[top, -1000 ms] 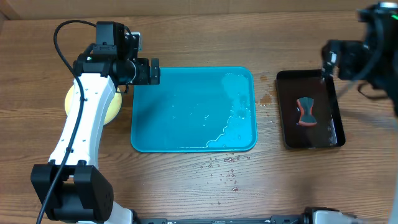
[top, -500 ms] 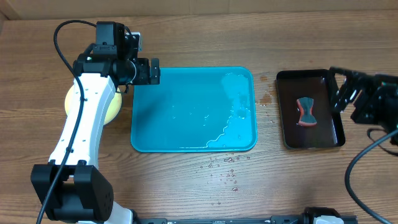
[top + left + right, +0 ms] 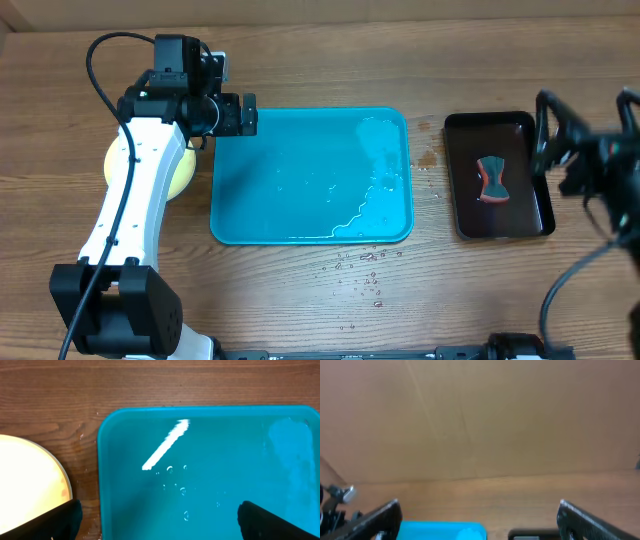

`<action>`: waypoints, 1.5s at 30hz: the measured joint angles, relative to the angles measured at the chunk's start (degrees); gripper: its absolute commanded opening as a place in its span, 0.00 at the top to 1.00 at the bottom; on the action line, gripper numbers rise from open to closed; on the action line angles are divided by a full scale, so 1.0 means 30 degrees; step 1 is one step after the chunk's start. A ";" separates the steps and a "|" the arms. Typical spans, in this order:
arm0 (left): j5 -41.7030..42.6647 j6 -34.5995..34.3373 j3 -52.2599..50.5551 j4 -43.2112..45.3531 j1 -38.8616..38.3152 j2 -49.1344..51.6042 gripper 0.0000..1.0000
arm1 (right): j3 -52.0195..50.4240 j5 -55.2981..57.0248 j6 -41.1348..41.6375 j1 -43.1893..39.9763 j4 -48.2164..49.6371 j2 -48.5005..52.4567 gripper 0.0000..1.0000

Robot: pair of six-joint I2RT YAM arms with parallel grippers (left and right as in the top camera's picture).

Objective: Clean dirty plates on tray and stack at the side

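Note:
The turquoise tray [image 3: 310,180] lies mid-table, holding no plates, with water pooled at its right side. A yellow-green plate [image 3: 181,172] lies on the table left of the tray, mostly hidden under my left arm. In the left wrist view it shows pale yellow [image 3: 27,485] beside the tray [image 3: 210,455]. I cannot tell how many plates lie there. My left gripper [image 3: 248,115] is open and empty over the tray's back left corner [image 3: 160,522]. My right gripper [image 3: 548,135] is open and empty [image 3: 477,520], raised beside the black tray.
A narrow black tray [image 3: 525,215] at the right holds a red and grey scrubber [image 3: 491,179]. Water drops [image 3: 365,270] lie on the table in front of the turquoise tray. A cardboard wall [image 3: 480,420] stands behind the table.
My right arm has swung from the back right corner down along the right edge, beside the black tray. My left arm, the tray and the plate have not moved.

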 measured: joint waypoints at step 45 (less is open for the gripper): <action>0.0015 0.0000 0.0000 -0.0015 0.0000 0.0000 0.00 | -2.7270 0.2514 -0.0284 0.1093 1.3486 -1.5722 0.00</action>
